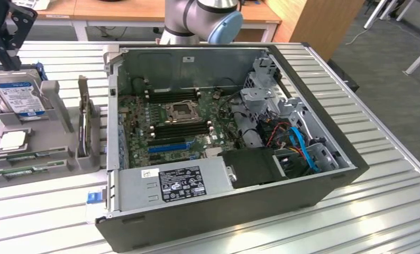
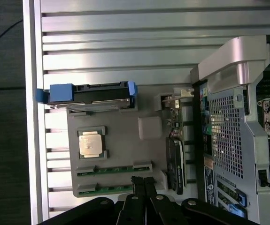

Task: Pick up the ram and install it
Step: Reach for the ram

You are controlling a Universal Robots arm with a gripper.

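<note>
While the pincer (image 2: 143, 179) hangs closed, the ram (image 2: 107, 189) lies nearby.

Green ram (image 2: 110, 169) sticks sit in a pale grey tray (image 2: 125, 140), and there's a silver chip (image 2: 91, 143) gleaming. The blue-edged hard drive (image 1: 19, 98) shows a blue-and-white label. The table (image 1: 379, 211) is all ribbed silver stripes. Black gripper (image 2: 143, 180), green motherboard (image 1: 134, 124), one bright blue slot (image 1: 169, 147).

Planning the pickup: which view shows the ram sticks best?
Wrist view: both ram sticks lie nearly full length in the gray holder, seen from above. The exterior view shows the sticks obliquely at its left edge.
</note>
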